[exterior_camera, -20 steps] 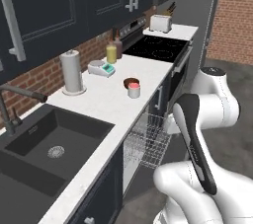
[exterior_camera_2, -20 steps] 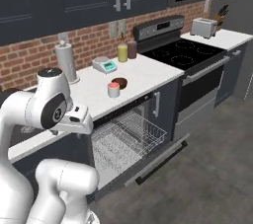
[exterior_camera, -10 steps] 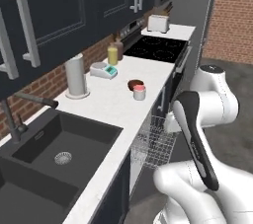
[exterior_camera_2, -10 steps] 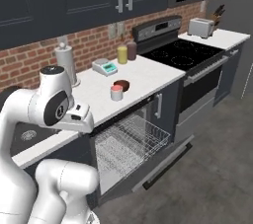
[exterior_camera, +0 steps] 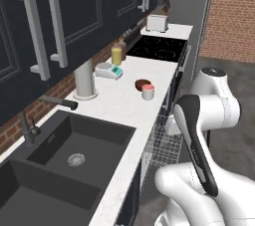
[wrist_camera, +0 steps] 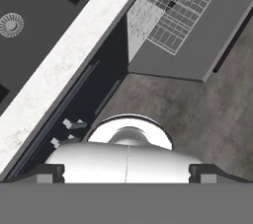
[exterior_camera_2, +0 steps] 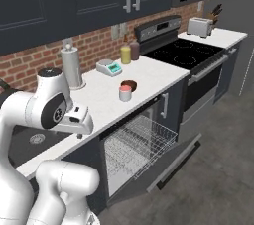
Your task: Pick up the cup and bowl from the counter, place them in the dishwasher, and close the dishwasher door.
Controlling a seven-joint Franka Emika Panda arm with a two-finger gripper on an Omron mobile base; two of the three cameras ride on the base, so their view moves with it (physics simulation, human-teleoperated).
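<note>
Cup [exterior_camera_2: 125, 92] stands on the counter [exterior_camera_2: 101, 101] near its front edge, with the bowl [exterior_camera_2: 130, 84] just behind it, touching or nearly so. Dishwasher [exterior_camera_2: 136, 142] below has its door [exterior_camera_2: 174, 161] down and its rack [exterior_camera_2: 140, 140] pulled out. Gripper [wrist_camera: 126, 173] fingers [wrist_camera: 47, 173] are spread wide, holding nothing, above the floor.

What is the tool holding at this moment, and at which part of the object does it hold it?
Nothing is held. The tool stands open with an empty gap between its tips. The cup and the bowl sit on the counter, untouched.
</note>
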